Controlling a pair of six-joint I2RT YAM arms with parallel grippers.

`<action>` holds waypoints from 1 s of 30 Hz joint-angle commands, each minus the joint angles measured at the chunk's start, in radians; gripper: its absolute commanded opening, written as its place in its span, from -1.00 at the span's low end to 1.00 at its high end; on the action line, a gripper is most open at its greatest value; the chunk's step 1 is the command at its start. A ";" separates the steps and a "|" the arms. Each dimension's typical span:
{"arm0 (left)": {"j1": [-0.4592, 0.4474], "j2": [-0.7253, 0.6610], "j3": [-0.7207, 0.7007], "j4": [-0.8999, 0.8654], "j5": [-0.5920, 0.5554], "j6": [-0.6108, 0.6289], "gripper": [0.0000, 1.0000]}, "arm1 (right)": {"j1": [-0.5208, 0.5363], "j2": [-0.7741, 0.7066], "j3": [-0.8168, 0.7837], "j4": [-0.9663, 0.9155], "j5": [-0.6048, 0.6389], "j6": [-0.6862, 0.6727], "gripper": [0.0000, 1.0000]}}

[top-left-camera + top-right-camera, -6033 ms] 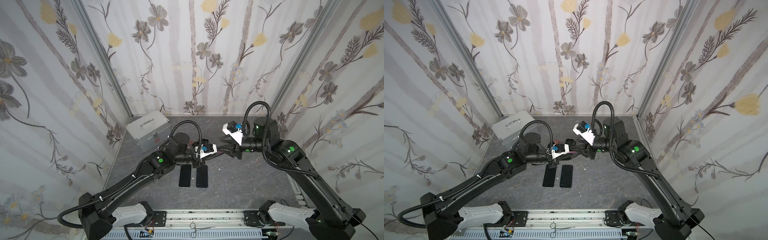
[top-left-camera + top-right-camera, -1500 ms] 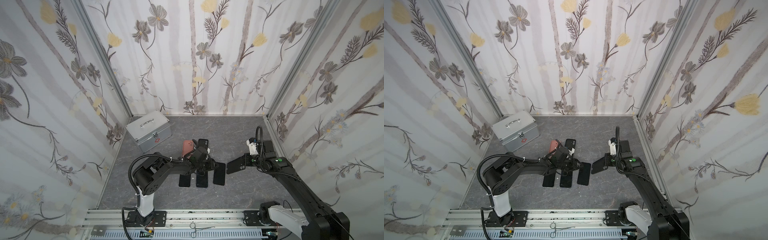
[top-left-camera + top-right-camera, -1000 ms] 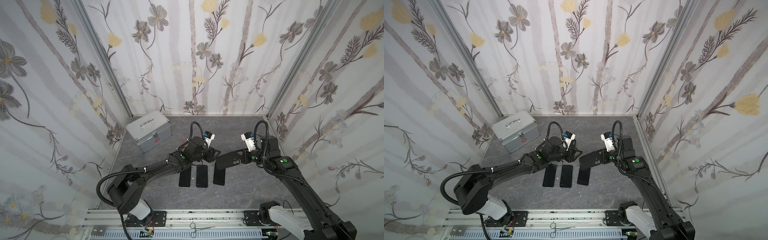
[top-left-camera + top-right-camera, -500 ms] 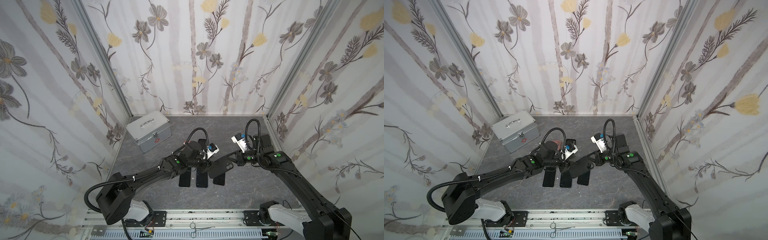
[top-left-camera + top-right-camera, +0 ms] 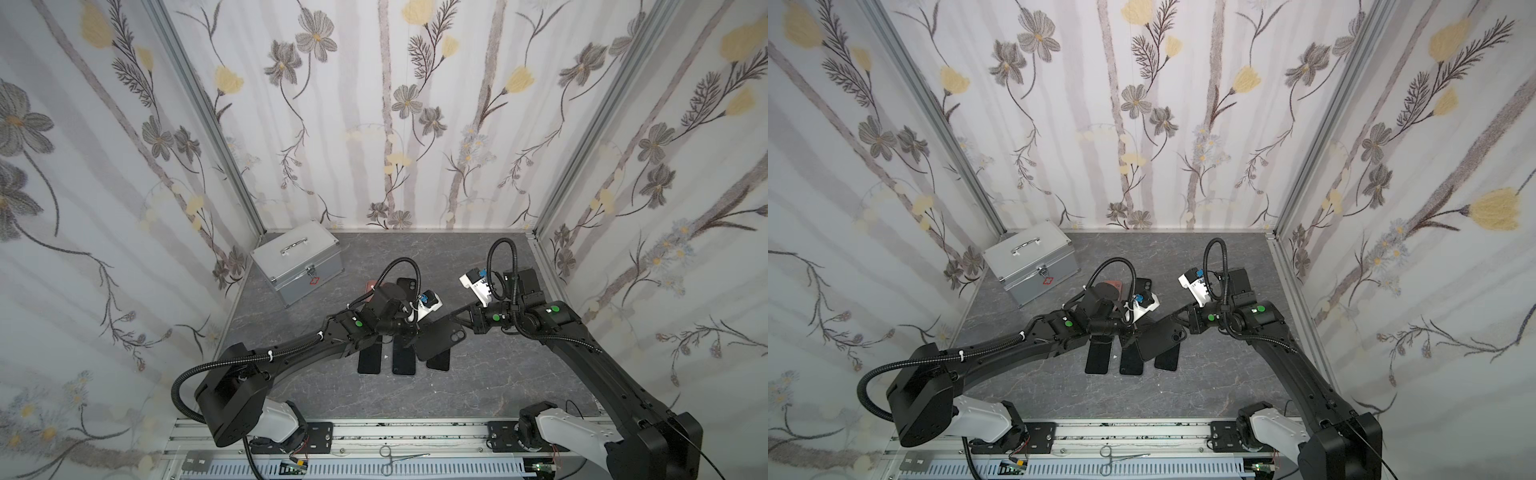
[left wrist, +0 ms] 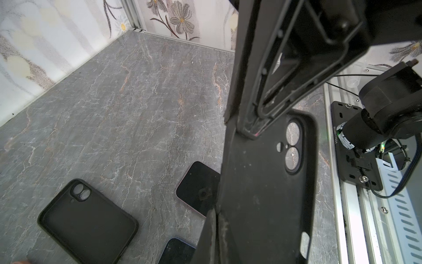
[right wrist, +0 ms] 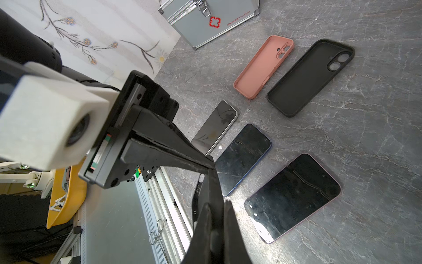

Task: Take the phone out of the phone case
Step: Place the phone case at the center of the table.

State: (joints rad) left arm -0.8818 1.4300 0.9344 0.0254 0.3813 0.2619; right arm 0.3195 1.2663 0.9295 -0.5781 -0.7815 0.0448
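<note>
Left gripper (image 6: 216,214) is clamped down hard on the black phone case (image 6: 269,194), pinching its edge away from the camera cutout. Right gripper (image 7: 217,209) has its jaws squeezed on the same case at the camera end. So that's 2 grippers on 1 case, held in the air between them, clear of the table (image 5: 478,386). And the case is empty: in the left wrist view the grey tabletop shows straight through the lens holes.

Below it, 3 phones lie face up in a row, side by side. There's the silver-edged phone (image 7: 214,128), the blue-edged phone (image 7: 243,157) in the middle, and the pink-edged phone (image 7: 292,196). In both top views the raised case hangs over the far ends of the middle and pink-edged ones.

Further out, 2 more empty cases rest open side up next to each other: 1 pink case (image 7: 262,66) and 1 second black case (image 7: 310,77). That makes 3 cases and 3 phones, with none of the phones in a case.

Beyond those, 1 metal box (image 5: 297,262) sits by the left wall. 1 pair of forceps (image 5: 399,459) lies on the front rail.
</note>
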 commanded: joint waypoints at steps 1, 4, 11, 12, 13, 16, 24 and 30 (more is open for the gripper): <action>-0.003 0.019 0.024 0.010 -0.025 -0.031 -1.00 | -0.001 -0.004 0.010 0.050 0.022 0.011 -0.81; -0.003 0.099 0.092 0.010 -0.146 -0.173 -1.00 | -0.032 -0.055 -0.037 0.161 0.200 0.162 0.15; 0.000 0.361 0.307 0.008 -0.346 -0.480 -1.00 | -0.105 -0.223 -0.168 0.334 0.710 0.458 0.95; -0.002 0.393 0.340 0.008 -0.362 -0.505 -1.00 | -0.106 -0.238 -0.202 0.336 0.767 0.482 0.99; -0.001 0.426 0.369 0.005 -0.386 -0.530 -1.00 | -0.110 -0.244 -0.210 0.331 0.806 0.490 0.99; 0.001 0.514 0.478 -0.028 -0.474 -0.579 -1.00 | -0.117 -0.245 -0.212 0.302 0.891 0.528 0.99; 0.016 0.772 0.854 -0.371 -0.675 -0.705 -1.00 | -0.117 -0.303 -0.289 0.358 0.845 0.501 0.99; 0.040 0.884 0.994 -0.502 -0.641 -0.782 -1.00 | -0.118 -0.300 -0.278 0.318 0.872 0.467 0.99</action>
State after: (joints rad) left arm -0.8516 2.2894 1.8950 -0.3744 -0.2386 -0.4534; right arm 0.2016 0.9604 0.6415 -0.2951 0.0628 0.5388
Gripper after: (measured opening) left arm 0.064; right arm 0.996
